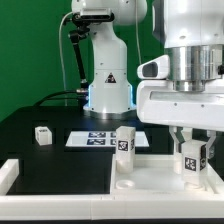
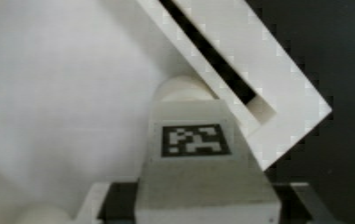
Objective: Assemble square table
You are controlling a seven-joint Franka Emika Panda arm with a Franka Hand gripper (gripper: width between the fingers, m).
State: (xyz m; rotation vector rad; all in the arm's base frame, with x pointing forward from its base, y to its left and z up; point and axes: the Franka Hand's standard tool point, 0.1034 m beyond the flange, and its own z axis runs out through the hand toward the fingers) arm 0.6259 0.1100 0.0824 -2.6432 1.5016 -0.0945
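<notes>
Nearest the camera, the gripper [image 1: 191, 150] hangs over the square tabletop [image 1: 150, 178], at its corner toward the exterior view's right; its fingers [image 1: 178, 138] pinch the sides of the held leg [image 1: 190, 160], which is upright with its tagged face [image 2: 195, 140] filling the wrist view; whether its foot sits in a corner socket is hidden.

The risks, as I judge them: if the held leg meets the socket tilted, a turn or push could jam it or let it slip between the pads; a sideways shove could slide the tabletop, which seems to lie unclamped.

A second leg [image 1: 124, 142] stands upright at the tabletop's far edge; a careless swing could topple it.

Beyond the tabletop lie the marker board [image 1: 98, 139] and a loose leg [image 1: 42, 133]; both are well apart from the gripper, so they look safe.
</notes>
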